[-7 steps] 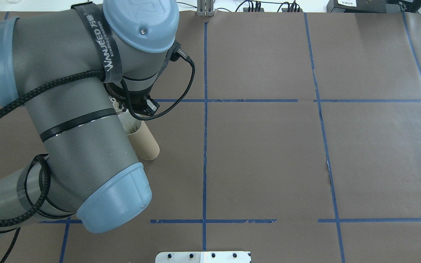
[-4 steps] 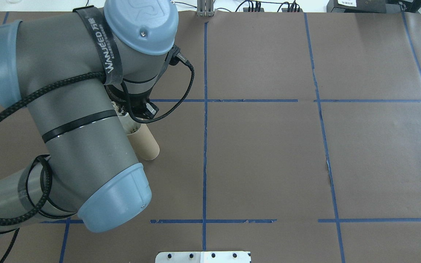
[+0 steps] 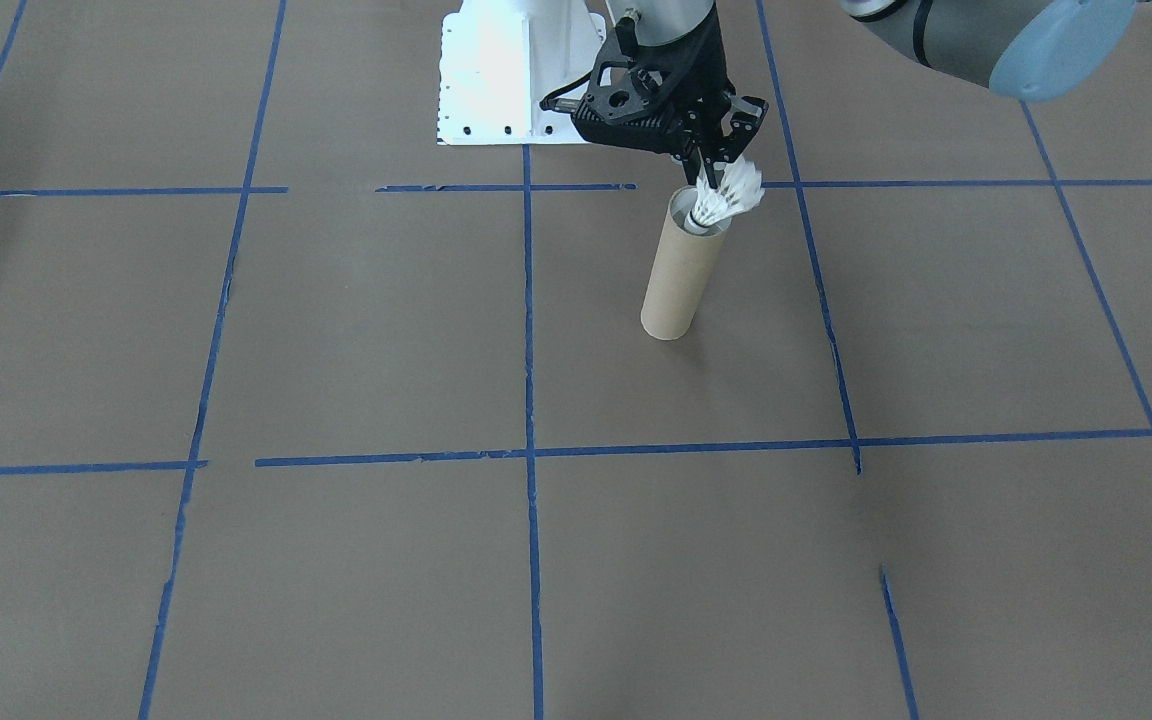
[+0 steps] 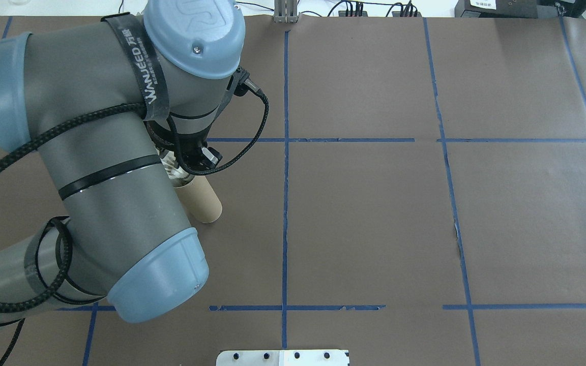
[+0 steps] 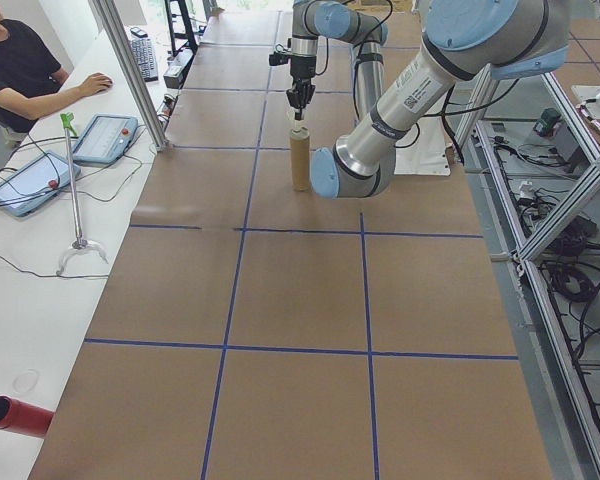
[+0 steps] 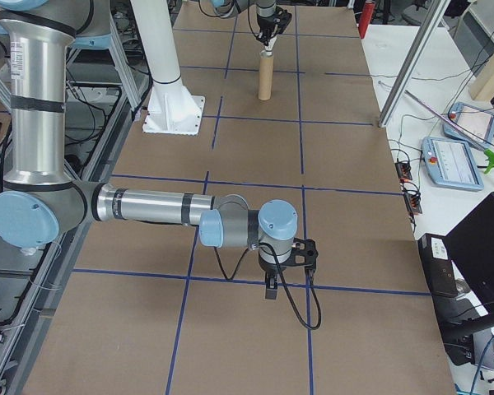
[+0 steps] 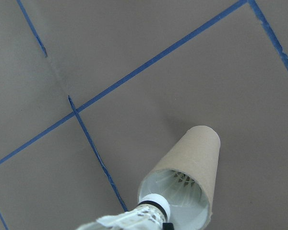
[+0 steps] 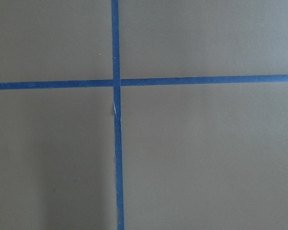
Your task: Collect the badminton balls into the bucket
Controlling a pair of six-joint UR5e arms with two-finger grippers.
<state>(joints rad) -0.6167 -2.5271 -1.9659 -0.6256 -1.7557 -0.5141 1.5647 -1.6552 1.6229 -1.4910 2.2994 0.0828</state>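
Note:
The bucket [image 3: 678, 275] is a tall brown cardboard tube standing upright on the brown table cover; it also shows as the bucket [image 4: 204, 201] beside my left forearm. My left gripper [image 3: 712, 172] hangs just above its mouth, shut on the feathers of a white badminton ball [image 3: 728, 194]. That ball is tilted, with its cork tip [image 7: 156, 205] at the tube's rim. Deep inside the bucket [image 7: 192, 158] lie the feathers of another badminton ball [image 7: 182, 184]. My right gripper [image 6: 272, 284] hovers low over the table far from the tube; I cannot tell whether it is open or shut.
Blue tape lines cross the brown cover. The white robot base [image 3: 506, 70] stands behind the tube. A person [image 5: 20, 70] sits at a side table with tablets [image 5: 100, 140], and a red tube [image 5: 15, 415] lies there.
My left gripper has shifted slightly with the badminton ball, bringing its feathers over the tube's open mouth. The tube has not moved.

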